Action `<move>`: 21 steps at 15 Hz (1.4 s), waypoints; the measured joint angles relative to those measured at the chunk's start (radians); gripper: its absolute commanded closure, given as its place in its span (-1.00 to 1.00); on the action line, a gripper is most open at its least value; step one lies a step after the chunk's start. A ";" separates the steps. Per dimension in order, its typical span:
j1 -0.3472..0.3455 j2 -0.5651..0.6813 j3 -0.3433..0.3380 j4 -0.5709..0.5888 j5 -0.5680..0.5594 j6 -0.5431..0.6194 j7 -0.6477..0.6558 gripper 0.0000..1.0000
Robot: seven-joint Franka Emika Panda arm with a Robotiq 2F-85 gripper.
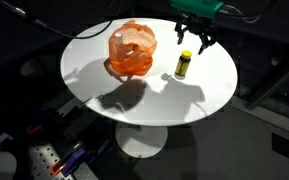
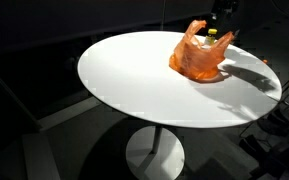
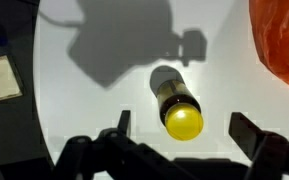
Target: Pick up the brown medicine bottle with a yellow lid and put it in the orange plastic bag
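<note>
The brown medicine bottle with a yellow lid (image 1: 184, 65) stands upright on the white round table (image 1: 104, 80), just beside the orange plastic bag (image 1: 131, 52). My gripper (image 1: 195, 38) hangs open above the bottle, not touching it. In the wrist view the bottle (image 3: 178, 108) sits between my spread fingers (image 3: 187, 135), with the yellow lid facing the camera and the bag (image 3: 281, 42) at the upper right. In an exterior view the yellow lid (image 2: 211, 33) and the upper part of the bottle peek out behind the bag (image 2: 198, 56), and my gripper (image 2: 222, 10) is mostly cut off at the top edge.
The table (image 2: 134, 80) stands on a single white pedestal (image 1: 142, 140) over a dark floor. Its rim lies close behind the bottle. Clutter and cables lie on the floor at the lower left (image 1: 44, 160).
</note>
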 measured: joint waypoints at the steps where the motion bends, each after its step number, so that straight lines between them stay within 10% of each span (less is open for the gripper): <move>1: 0.000 0.011 0.001 0.005 0.000 0.011 0.000 -1.00; 5: -0.002 0.057 0.008 0.041 0.000 0.015 0.000 -0.92; 6: -0.003 0.068 0.011 0.052 0.000 0.015 0.000 -0.52; 14: -0.005 0.124 0.017 0.124 0.001 0.016 0.000 0.60; 21: 0.001 0.118 0.017 0.143 -0.001 0.017 0.007 0.60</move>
